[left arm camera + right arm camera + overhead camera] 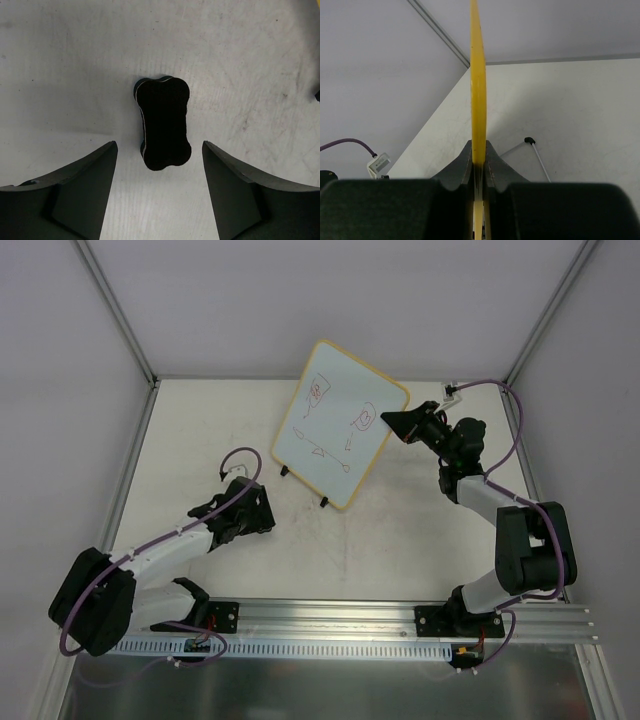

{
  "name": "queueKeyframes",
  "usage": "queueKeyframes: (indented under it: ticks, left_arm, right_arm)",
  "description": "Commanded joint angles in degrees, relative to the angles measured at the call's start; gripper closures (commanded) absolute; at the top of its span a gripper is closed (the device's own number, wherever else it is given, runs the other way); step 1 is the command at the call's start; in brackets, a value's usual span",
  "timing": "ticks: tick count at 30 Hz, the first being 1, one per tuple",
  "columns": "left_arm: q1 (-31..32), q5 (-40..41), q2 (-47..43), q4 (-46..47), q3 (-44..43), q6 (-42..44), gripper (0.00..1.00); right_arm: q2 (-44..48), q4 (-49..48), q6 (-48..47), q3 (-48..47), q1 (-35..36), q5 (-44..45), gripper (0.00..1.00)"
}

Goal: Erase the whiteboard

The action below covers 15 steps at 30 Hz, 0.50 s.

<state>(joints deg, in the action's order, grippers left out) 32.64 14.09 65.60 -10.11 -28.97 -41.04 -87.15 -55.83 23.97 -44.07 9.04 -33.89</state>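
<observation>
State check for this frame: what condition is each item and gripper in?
whiteboard: not erased, red doodles on it, edge gripped.
eraser: lying on the table, not gripped.
left gripper: open over the eraser, not touching it.
right gripper: shut on the whiteboard's yellow edge.

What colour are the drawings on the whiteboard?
Red drawings on the yellow-framed rectangular whiteboard; clearest in the top external view.

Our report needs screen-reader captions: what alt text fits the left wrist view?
A black, bone-shaped eraser lies on the scuffed white table. Its near end sits between the wide-open jaws of the left gripper, which touch nothing.
</observation>
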Motion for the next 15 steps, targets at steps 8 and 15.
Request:
queueKeyframes:
  ticks: [8,15]
  left_arm:
    - [0.76,2.88,5.76,-0.35,-4.86,-1.06,0.36]
    - [1.02,4.55,7.43,-0.96,-6.97,0.08,0.37]
  right_arm:
    - [2.34,-0.5,-4.28,-1.28,0.37,0.93,1.0]
    - [2.16,-0.5,-4.37,-1.36,0.37,0.75,1.0]
